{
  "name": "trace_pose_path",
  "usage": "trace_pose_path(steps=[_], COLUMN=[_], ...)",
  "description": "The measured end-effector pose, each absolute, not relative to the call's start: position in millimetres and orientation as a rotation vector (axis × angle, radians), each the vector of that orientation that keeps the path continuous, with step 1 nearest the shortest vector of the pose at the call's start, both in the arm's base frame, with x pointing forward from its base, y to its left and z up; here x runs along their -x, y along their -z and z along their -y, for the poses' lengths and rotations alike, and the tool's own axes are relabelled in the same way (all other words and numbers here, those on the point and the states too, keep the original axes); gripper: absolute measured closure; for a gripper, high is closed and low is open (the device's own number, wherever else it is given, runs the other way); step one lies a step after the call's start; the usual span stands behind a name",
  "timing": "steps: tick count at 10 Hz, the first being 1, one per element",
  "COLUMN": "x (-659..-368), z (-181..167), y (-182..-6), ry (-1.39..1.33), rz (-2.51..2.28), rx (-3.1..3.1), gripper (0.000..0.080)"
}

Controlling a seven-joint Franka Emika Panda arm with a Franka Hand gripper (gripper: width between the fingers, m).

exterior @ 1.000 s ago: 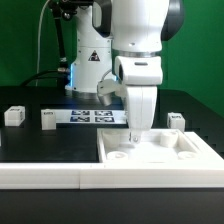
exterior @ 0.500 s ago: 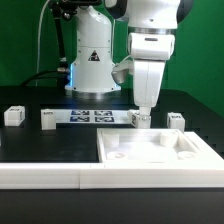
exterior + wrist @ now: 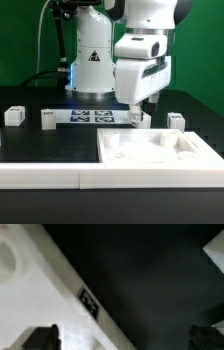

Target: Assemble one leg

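Leg (image 3: 141, 119) stands loose on the worktop (image 3: 55, 142) just behind the holed plate (image 3: 160, 152); the pincer (image 3: 125, 335), fingers apart and empty, has lifted off that plate and turned above the leg, so pickup looks next, assembly not begun.

Seen in the exterior view as a white arm (image 3: 150, 12), rising from a base (image 3: 90, 62) at the back and bending forward, then down from the top edge. Wrist (image 3: 140, 48) turned, so that the boxy white hand body (image 3: 138, 80) sits twisted about the vertical yet still plumb. Gripper (image 3: 140, 106) low, aimed straight downward, its dark tips hard to make out from this side. In the wrist view, two dark fingertips (image 3: 42, 336) at opposite edges of the frame, spread wide apart and clamping nothing.
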State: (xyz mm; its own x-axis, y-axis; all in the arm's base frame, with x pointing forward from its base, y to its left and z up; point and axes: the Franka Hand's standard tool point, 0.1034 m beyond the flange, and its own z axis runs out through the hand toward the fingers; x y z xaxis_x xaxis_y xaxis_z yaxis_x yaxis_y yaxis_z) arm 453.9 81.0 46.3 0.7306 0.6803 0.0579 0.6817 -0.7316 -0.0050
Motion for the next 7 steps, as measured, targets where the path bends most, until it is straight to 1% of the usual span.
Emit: trace_pose_path(steps=[1,4,7], x=[-441,-434,-432], z=[-87,-113,-131], y=[-42.0,-39.8,-39.4], ry=[0.07,0.045,0.027], rz=[0.963,0.395,0.006], rx=[2.952,3.052,3.055], gripper=[0.0151,0.0151,0.0151])
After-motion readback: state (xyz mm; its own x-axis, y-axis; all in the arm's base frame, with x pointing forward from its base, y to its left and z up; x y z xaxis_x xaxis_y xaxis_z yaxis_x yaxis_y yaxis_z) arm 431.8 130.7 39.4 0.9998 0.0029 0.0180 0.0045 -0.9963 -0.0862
